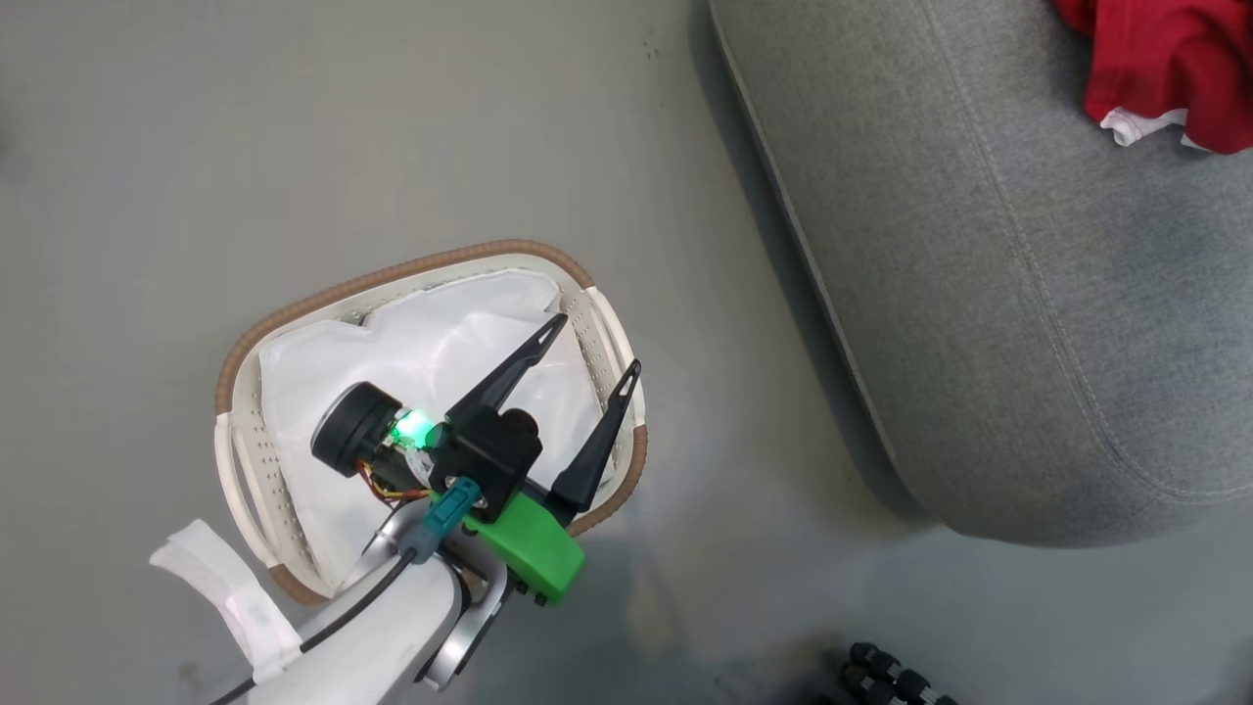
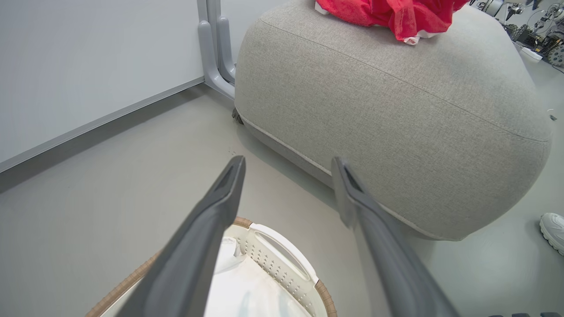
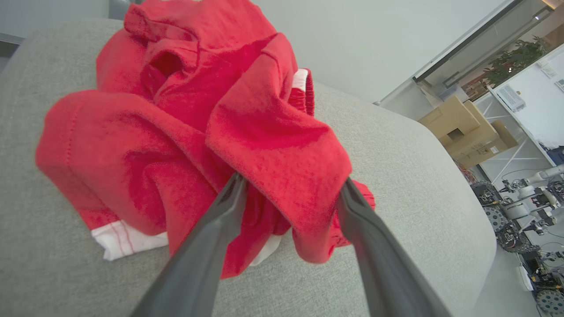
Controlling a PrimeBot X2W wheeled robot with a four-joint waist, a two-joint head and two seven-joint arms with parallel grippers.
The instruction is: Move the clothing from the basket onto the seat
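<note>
Bright red fabric clothing (image 3: 176, 132) lies on the light-grey cushion seat (image 1: 979, 294), right gripper (image 3: 293, 178) fingers wide astride a fold. Left gripper (image 1: 599, 341) fingers gape over the cream perforated basket (image 1: 392, 279).

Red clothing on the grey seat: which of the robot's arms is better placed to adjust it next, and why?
Right, probably. The right gripper is open with a fold of the clothing between its fingers, on the seat. The left gripper hangs open over the basket, apart from the seat.
</note>
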